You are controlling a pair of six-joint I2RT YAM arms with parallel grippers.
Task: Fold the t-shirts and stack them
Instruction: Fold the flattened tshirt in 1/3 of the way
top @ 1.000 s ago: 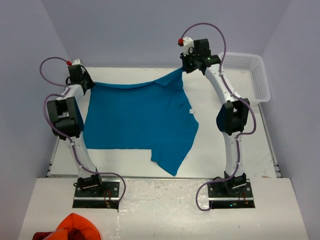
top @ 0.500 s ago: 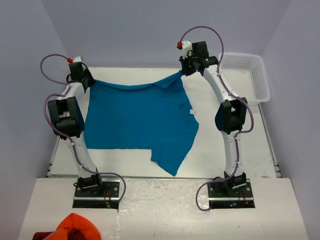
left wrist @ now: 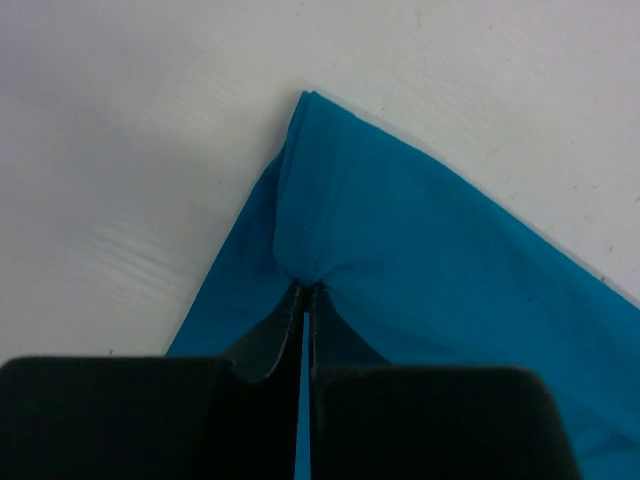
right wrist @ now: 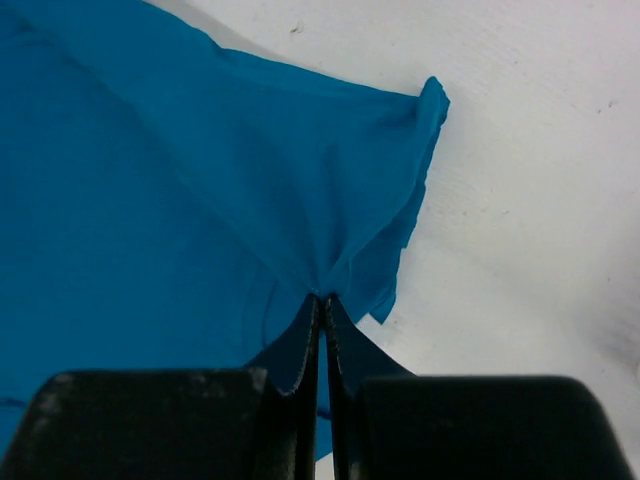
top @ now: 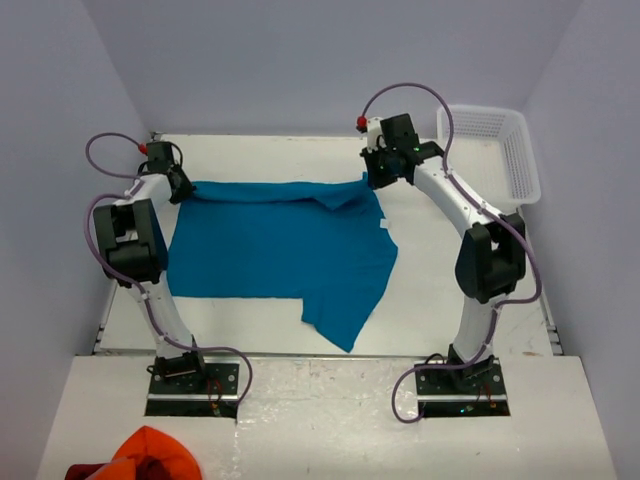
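A: Both arms have dropped since a second ago, so the far edge of our plain teal-blue cotton t-shirt [top: 280,250] sits lower.
B: Its near hem is flat on the white table [top: 440,310], with bare table to the right.
A: At the far corners our left gripper [left wrist: 303,290] is pinched on one and our right gripper [right wrist: 322,297] on the other. We think that keeps the edge taut for folding toward us.
B: White mesh basket [top: 500,150] is at far right, well apart.

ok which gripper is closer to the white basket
Right. The right gripper pinches a far corner of the t-shirt near the basket; the left gripper pinches the other far corner, on the opposite side.
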